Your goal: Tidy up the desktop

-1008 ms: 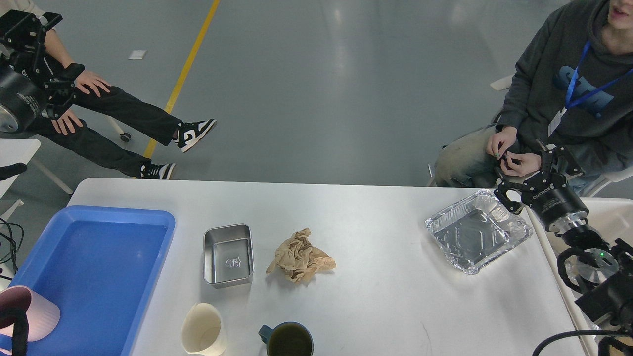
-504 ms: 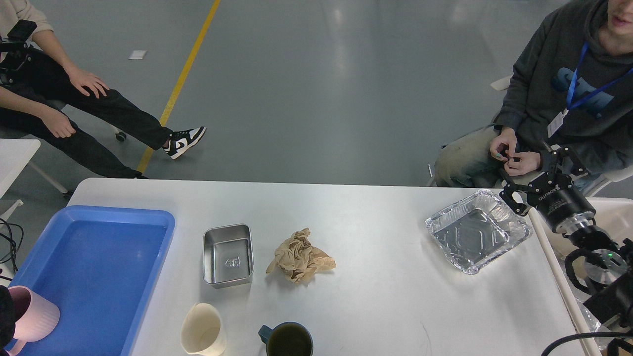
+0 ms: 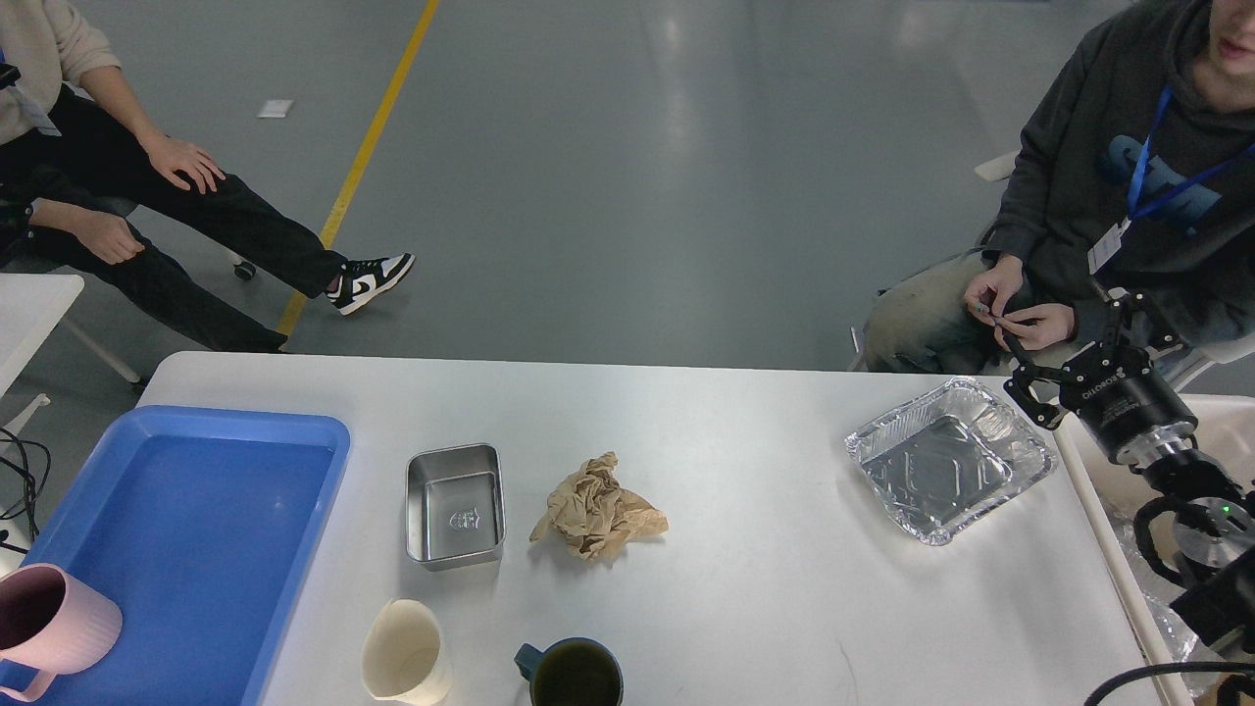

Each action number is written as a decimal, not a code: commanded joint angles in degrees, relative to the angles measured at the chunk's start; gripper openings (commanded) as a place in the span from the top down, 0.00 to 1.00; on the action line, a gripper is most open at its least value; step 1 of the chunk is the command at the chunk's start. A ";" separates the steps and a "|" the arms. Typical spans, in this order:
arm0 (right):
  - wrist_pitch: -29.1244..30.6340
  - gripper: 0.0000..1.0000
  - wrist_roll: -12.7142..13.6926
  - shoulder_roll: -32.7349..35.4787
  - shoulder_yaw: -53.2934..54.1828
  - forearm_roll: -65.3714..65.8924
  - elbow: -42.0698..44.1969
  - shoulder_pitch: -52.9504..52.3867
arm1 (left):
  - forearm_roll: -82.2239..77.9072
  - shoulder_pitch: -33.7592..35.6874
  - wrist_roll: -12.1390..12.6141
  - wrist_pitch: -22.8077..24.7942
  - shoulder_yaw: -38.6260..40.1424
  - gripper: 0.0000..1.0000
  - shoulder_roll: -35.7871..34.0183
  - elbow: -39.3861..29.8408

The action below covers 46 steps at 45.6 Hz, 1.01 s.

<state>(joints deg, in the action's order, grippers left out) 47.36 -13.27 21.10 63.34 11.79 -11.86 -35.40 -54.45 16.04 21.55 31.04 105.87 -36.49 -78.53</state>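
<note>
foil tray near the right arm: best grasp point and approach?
Pinch the rolled rim of the foil tray at its far right corner, the part nearest the right gripper. Probably come from above and from the right, one finger inside the wall and one outside. The tray lies flat and open-side up on the desktop, too wide to span, and thin foil would likely crumple under a squeeze.

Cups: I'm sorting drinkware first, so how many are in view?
3: a pink mug in the blue tray's near-left corner, a cream cup and a dark mug at the desktop's near edge.
</note>
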 commanded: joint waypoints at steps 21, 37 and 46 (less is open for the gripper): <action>-0.07 0.00 0.00 -2.03 -0.32 0.08 -0.01 0.33 | 9.45 -45.29 -0.36 5.60 21.90 0.09 -15.28 -22.46; 0.10 0.00 0.00 -2.12 -0.32 0.08 -0.01 0.59 | 5.41 -43.12 -0.80 1.75 17.37 0.12 -18.26 -21.93; 0.36 0.00 0.00 -2.12 -0.32 0.08 -0.01 0.59 | -2.93 -28.88 -1.24 -3.17 3.38 0.22 -17.83 -21.67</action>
<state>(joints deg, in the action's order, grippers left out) 47.51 -13.28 18.96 63.04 11.86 -11.87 -34.78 -52.80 -19.30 20.66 31.00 115.71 -54.72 -100.18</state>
